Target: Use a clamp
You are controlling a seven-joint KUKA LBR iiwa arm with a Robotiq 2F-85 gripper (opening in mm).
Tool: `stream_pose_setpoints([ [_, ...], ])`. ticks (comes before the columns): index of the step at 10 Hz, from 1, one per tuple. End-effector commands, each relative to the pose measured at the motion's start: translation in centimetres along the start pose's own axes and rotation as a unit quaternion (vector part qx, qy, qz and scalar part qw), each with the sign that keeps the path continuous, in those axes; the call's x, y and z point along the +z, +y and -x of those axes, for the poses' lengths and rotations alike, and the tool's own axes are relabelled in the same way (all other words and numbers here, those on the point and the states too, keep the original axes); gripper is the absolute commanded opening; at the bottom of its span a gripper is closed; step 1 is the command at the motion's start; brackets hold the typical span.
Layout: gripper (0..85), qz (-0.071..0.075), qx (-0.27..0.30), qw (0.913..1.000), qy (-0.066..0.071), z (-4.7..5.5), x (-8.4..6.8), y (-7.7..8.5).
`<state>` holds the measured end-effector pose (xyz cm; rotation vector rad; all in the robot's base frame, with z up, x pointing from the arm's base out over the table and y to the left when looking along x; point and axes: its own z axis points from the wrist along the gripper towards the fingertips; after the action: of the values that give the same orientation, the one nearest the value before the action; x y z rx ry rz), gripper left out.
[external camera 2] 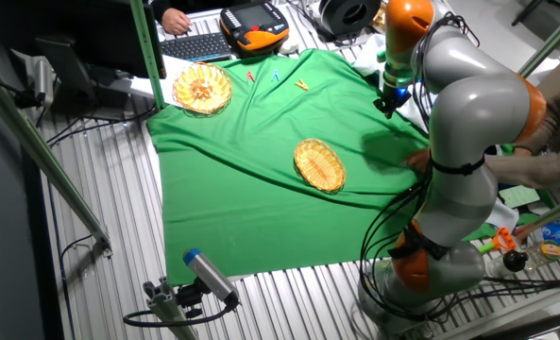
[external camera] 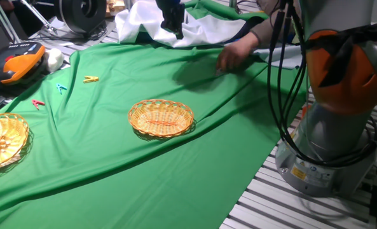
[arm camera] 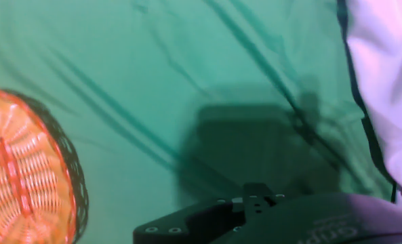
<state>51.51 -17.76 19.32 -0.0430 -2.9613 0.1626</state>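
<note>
My gripper hangs above the far edge of the green cloth, close to the white fabric; its fingers are too dark and small to read. In the other fixed view the gripper sits right of the cloth's far corner. The hand view looks down on green cloth and shows only the hand's black body, no fingertips. The clamp shows only as a tip at a person's fingertips. A person's hand rests on the cloth to the right of my gripper.
An empty wicker basket lies mid-cloth, its rim also at the left of the hand view. A second basket sits at the left edge. Yellow, blue and red clothespins lie far left. The teach pendant is beyond.
</note>
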Motion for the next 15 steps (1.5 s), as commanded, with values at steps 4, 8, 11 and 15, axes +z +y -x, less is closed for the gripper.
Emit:
stream_pose_setpoints([
  [4,17.0,-0.020,-0.003,0.9998,-0.001,0.3,0.4,-0.6],
  [8,34.0,-0.014,-0.028,0.9994,-0.015,0.5,2.3,-2.6],
  [11,34.0,-0.002,-0.028,0.9994,-0.022,1.1,3.1,-2.7],
  [15,34.0,-0.006,-0.098,0.9943,-0.042,3.7,4.7,-1.1],
])
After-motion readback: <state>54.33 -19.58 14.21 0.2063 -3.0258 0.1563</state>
